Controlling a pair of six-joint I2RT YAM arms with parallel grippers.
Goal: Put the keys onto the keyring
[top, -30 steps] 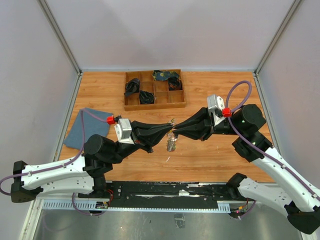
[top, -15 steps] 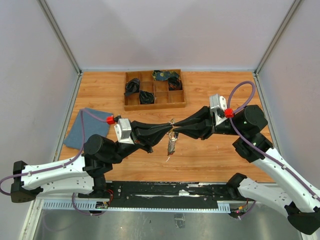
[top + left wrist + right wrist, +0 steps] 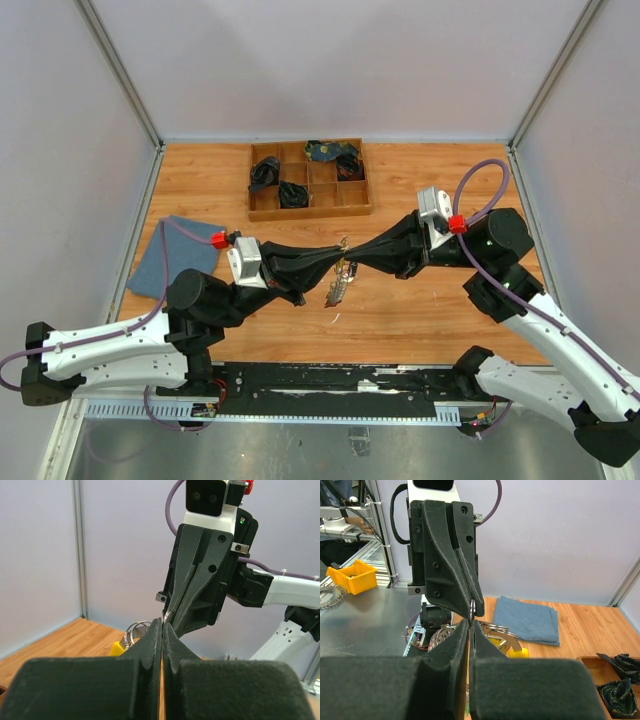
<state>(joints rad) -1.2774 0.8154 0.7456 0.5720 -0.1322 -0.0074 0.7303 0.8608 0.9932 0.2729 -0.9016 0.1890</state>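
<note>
Since the frame a second ago, the keys [image 3: 337, 290] have swung: the bunch hung almost straight down then, now its lower end tilts toward 7 o'clock. Right wrist has hardly moved. Both arms stay tip to tip at table centre.

Left gripper [image 3: 339, 255]: pressed together, no gap seen between its fingers [image 3: 150, 645] in the left wrist view. The right wrist view shows a thin metal loop, the keyring [image 3: 471, 607], nipped at this gripper's tips.

Right gripper [image 3: 351, 261]: also pressed together, fingers [image 3: 455, 650] meeting in a thin line. The left wrist view shows a silvery glint caught at its tips, so it is pinching the same ring. It comes in from 3 o'clock, the left one from 9 o'clock, tips nearly touching.

Keys dangle below the pinch point, at 6 to 7 o'clock of it in the top view. They hang clear of the table [image 3: 430, 310]. Yellow piece [image 3: 118, 648] sits on the ring, just below the ring coils.

Blue cloth [image 3: 172, 258] lies flat at 9 o'clock, well apart from the grippers. Wooden compartment tray [image 3: 310, 213] is at 12 o'clock, dark items in several cells.
</note>
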